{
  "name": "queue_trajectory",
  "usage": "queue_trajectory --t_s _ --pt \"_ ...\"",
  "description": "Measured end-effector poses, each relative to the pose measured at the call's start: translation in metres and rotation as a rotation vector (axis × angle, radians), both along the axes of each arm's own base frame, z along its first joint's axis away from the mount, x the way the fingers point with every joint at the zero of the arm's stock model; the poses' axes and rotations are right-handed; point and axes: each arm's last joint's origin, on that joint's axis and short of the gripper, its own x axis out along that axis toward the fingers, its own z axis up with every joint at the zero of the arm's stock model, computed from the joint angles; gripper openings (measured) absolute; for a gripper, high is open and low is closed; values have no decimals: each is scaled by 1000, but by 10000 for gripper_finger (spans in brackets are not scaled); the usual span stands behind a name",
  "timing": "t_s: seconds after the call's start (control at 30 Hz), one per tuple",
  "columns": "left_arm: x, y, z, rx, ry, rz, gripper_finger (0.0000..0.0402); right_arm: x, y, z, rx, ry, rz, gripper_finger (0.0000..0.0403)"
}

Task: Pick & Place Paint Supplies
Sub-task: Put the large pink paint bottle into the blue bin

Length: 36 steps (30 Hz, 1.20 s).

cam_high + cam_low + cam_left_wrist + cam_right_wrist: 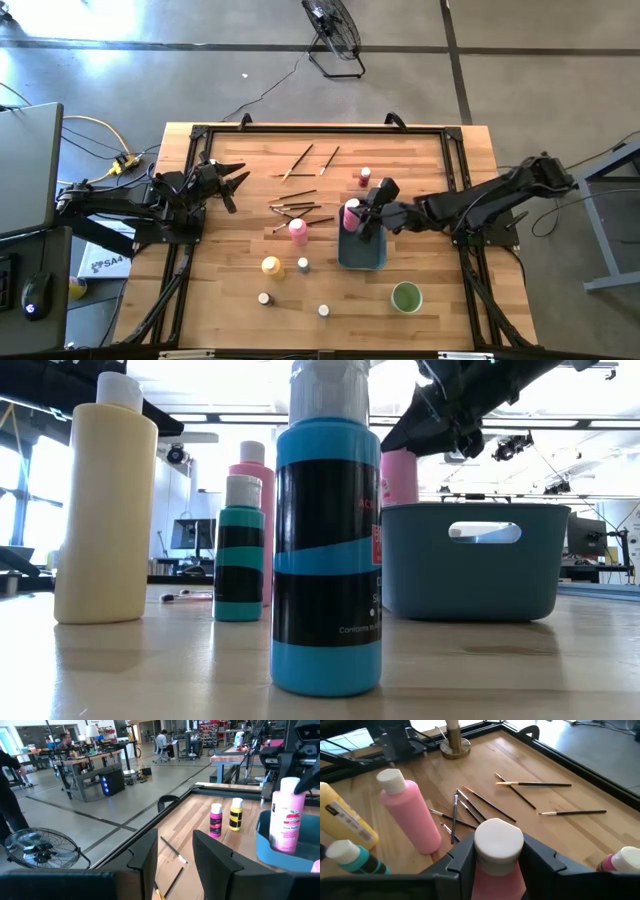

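Note:
My right gripper [362, 212] [498, 851] is shut on a pink squeeze bottle [350, 214] at the blue-grey tray [362, 255]; the bottle's lower part is inside the tray's walls [284, 822]. My left gripper [238, 185] [172, 847] hangs open near the table's left side, touching nothing. A second pink bottle [298, 230] and a yellow bottle [271, 266] stand upright on the table. Tiny jars [303, 264] [264, 298] [323, 311] [365, 175] stand apart. Thin paintbrushes [295, 206] [300, 160] lie flat on the wood. My right gripper pinches the pink bottle at its white cap [498, 836], one finger on each side. It comes from the table's right, slanting down. The bottle hangs upright below the fingers, its lower part inside the tray; whether its base touches the tray floor I cannot tell.
A round green cup [406, 297] stands near the table's near edge, right of the tray. A black frame rail [320, 128] runs round the tabletop. In the low view a blue jar [325, 550] stands close in front. People and desks show in the room beyond.

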Motion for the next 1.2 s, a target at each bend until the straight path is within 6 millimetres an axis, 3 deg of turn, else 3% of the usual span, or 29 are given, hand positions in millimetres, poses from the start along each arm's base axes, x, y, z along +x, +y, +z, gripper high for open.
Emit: queue_trajectory --t_s 0.7,1.2 --pt "0 0 0 -1 0 0 120 2 -1 -5 -19 14 -51 121" --pt "0 0 0 -1 0 -15 120 14 2 -22 -17 27 -64 115"
